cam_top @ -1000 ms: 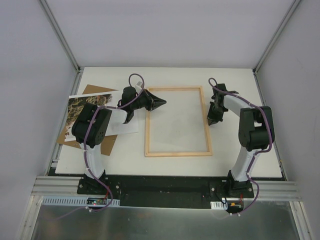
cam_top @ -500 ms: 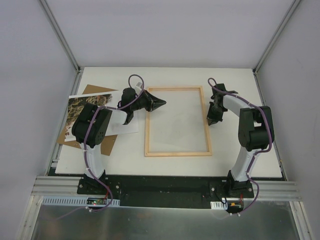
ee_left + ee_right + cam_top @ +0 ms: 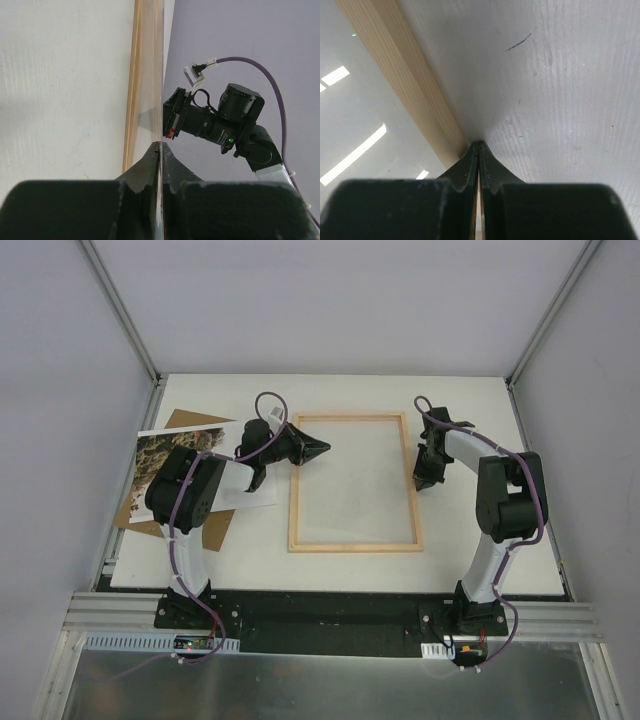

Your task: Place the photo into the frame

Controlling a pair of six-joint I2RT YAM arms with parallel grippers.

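The frame (image 3: 355,545), light wood with a clear pane, lies flat mid-table. My left gripper (image 3: 326,448) is shut, turned on its side, holding the pane's edge above the table near the frame's far left corner. In the left wrist view its tips (image 3: 160,144) point at a wood strip (image 3: 142,75). My right gripper (image 3: 424,483) is shut, tips down against the outer edge of the frame's right strip, which also shows in the right wrist view (image 3: 405,75) beside the tips (image 3: 479,142). The photo (image 3: 165,452) lies picture-up at the left, partly hidden under my left arm.
A plain brown backing board (image 3: 190,420) lies under the photo at the far left. The white table (image 3: 480,540) ends at metal rails on both sides and a black base bar at the near edge. My right arm shows across the frame in the left wrist view (image 3: 235,120).
The frame lies where it did. My right gripper has stayed still against its right strip, and my left gripper has drawn back a little to the left.
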